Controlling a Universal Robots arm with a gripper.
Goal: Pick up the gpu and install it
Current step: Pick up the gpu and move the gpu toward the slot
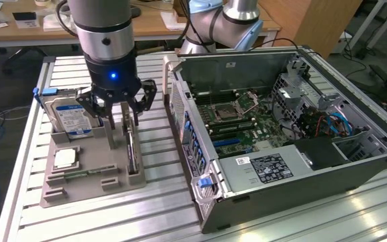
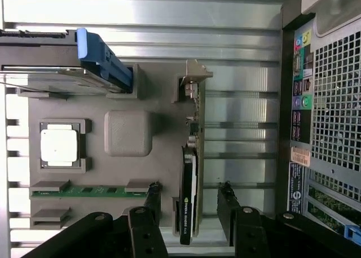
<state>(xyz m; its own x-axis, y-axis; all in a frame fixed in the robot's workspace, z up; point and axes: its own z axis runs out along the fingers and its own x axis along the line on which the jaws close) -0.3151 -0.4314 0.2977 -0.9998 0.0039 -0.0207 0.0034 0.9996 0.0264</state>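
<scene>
The gpu [image 1: 133,151] stands on edge in a slot of the grey holder [image 1: 92,174] on the slatted table. In the wrist view the gpu [image 2: 189,167] shows edge-on as a thin dark card with a metal bracket at one end. My gripper [image 1: 121,135] hangs straight above it, open. Its two black fingers [image 2: 152,204] straddle the card's end, one on each side, with small gaps to the card. Seen from the wrist, the gripper [image 2: 189,207] has nothing clamped.
The holder also carries the silver hard drive [image 1: 72,118] with a blue tab, a square processor chip [image 1: 66,159] and a green memory stick [image 2: 84,191]. The open computer case [image 1: 281,136] lies at the exterior view's right, motherboard exposed. A second arm's base [image 1: 213,25] stands behind it.
</scene>
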